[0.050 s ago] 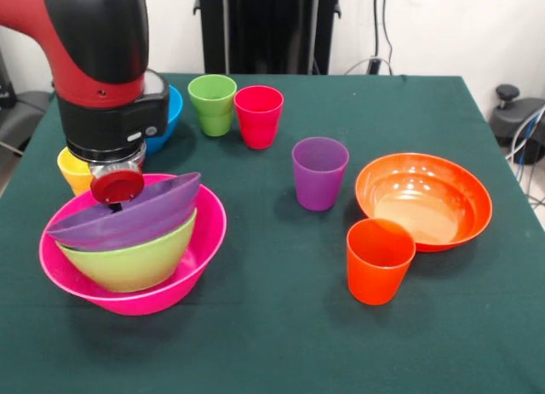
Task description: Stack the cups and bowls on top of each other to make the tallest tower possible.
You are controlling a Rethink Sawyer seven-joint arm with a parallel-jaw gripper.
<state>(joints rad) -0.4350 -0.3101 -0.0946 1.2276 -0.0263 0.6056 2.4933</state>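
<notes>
The tower stands at the left: a big pink bowl [211,232] holds a green bowl [136,259], and a purple bowl [128,219] lies tilted on top, its right side higher. My gripper [116,200] hangs right at the purple bowl's far rim, and a black fingertip shows below the red disc. A yellow cup [71,171] and a blue bowl [170,113] sit partly hidden behind the arm. The green cup [213,105] and red cup [258,116] stand side by side at the back. A purple cup [319,173] is in the middle, with the orange bowl [423,198] and orange cup [379,259] at the right.
The table has a dark green cloth [281,326] over it. A black stand [268,28] rises behind its far edge, and cables and a black chair part show at the right edge.
</notes>
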